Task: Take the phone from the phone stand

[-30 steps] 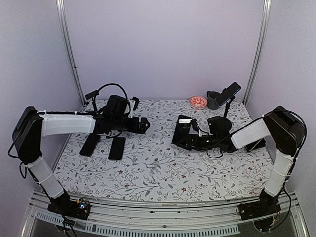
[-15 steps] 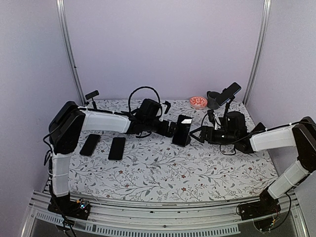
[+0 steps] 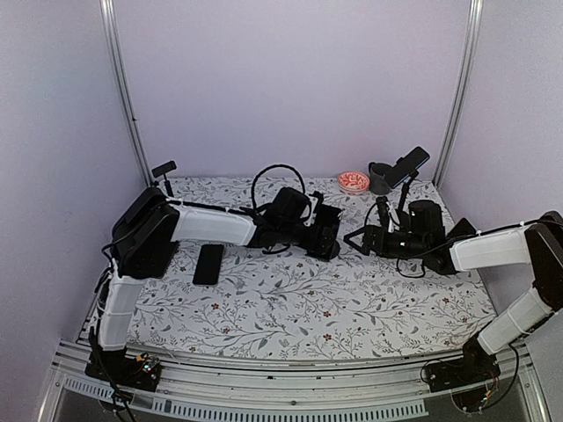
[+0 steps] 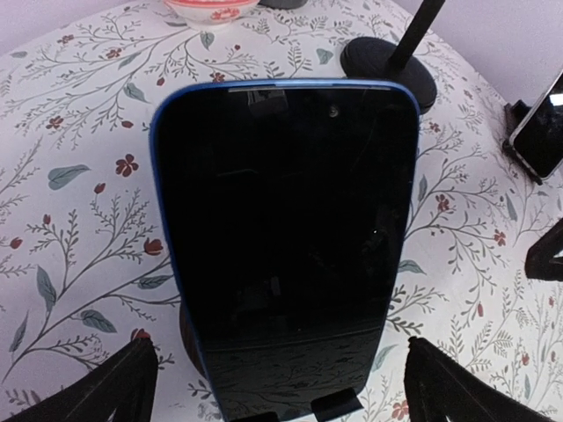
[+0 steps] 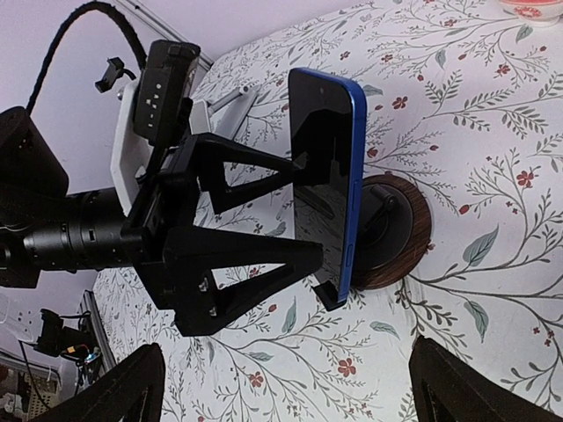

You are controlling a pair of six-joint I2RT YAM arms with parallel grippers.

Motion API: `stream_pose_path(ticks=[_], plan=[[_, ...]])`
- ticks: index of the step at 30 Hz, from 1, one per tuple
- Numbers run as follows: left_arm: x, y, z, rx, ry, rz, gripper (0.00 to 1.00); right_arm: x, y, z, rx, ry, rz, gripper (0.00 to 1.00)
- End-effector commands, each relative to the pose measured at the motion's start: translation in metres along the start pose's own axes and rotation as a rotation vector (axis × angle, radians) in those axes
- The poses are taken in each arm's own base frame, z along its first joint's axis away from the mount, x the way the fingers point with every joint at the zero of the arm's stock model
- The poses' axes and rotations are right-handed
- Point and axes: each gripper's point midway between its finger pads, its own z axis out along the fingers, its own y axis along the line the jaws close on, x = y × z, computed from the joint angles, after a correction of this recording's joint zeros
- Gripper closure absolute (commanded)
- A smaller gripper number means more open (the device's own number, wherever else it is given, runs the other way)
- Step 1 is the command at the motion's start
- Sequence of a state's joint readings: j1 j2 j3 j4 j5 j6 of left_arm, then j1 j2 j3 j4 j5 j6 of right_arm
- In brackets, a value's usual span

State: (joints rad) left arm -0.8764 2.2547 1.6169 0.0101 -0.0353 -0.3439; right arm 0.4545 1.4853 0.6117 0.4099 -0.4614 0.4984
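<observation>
Left gripper [image 5: 313,208] spread wide, and the blue-edged black phone [image 4: 286,237] stands upright right between its fingertips, seated on the round wooden-based stand [image 5: 400,237]. Right gripper [image 3: 374,236], also wide open, hovers opposite, holding nothing. Beyond the phone from the left gripper: 1 black pole stand [image 4: 387,66], 1 pink bowl [image 4: 211,9].

- The phone [image 4: 286,237] is seated on the phone stand [image 5: 400,233], mid-table.
- It is flanked by the left gripper [image 3: 324,230].
- The right gripper [image 3: 368,233] is set apart, to its right.

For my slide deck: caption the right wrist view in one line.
Left gripper, jaws open, faces the blue-edged phone upright on its round stand.
</observation>
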Motion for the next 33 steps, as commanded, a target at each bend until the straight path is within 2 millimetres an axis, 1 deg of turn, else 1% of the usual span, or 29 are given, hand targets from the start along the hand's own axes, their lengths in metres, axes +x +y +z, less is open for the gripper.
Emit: stream_pose_path(ticks=[1, 5, 10, 15, 19, 25, 29, 33], plan=[[0.007, -0.011, 0.013, -0.013, 0.007, 0.005, 0.01, -0.006, -0.002, -0.005, 0.007, -0.019, -0.015, 0.01], [0.012, -0.013, 0.021, -0.036, 0.017, 0.008, 0.01, -0.006, -0.004, -0.007, 0.010, -0.023, -0.015, 0.01], [0.014, -0.006, 0.028, -0.085, 0.023, -0.002, 0.02, -0.008, -0.003, -0.008, 0.009, -0.027, -0.017, 0.01], [0.013, 0.000, 0.031, -0.130, 0.024, -0.017, 0.09, -0.008, -0.004, -0.009, 0.008, -0.026, -0.018, 0.01], [0.009, -0.001, 0.031, -0.126, 0.013, -0.028, 0.15, -0.005, -0.005, -0.009, 0.009, -0.021, -0.014, 0.01], [-0.008, -0.008, 0.019, -0.103, -0.031, -0.023, 0.27, -0.004, -0.006, -0.008, 0.009, -0.016, -0.012, 0.01], [-0.027, -0.015, 0.006, -0.082, -0.086, -0.023, 0.32, -0.003, -0.006, -0.007, 0.009, -0.013, -0.013, 0.01], [-0.047, -0.020, -0.009, -0.068, -0.141, -0.016, 0.34, -0.003, -0.007, -0.007, 0.010, -0.013, -0.012, 0.01]])
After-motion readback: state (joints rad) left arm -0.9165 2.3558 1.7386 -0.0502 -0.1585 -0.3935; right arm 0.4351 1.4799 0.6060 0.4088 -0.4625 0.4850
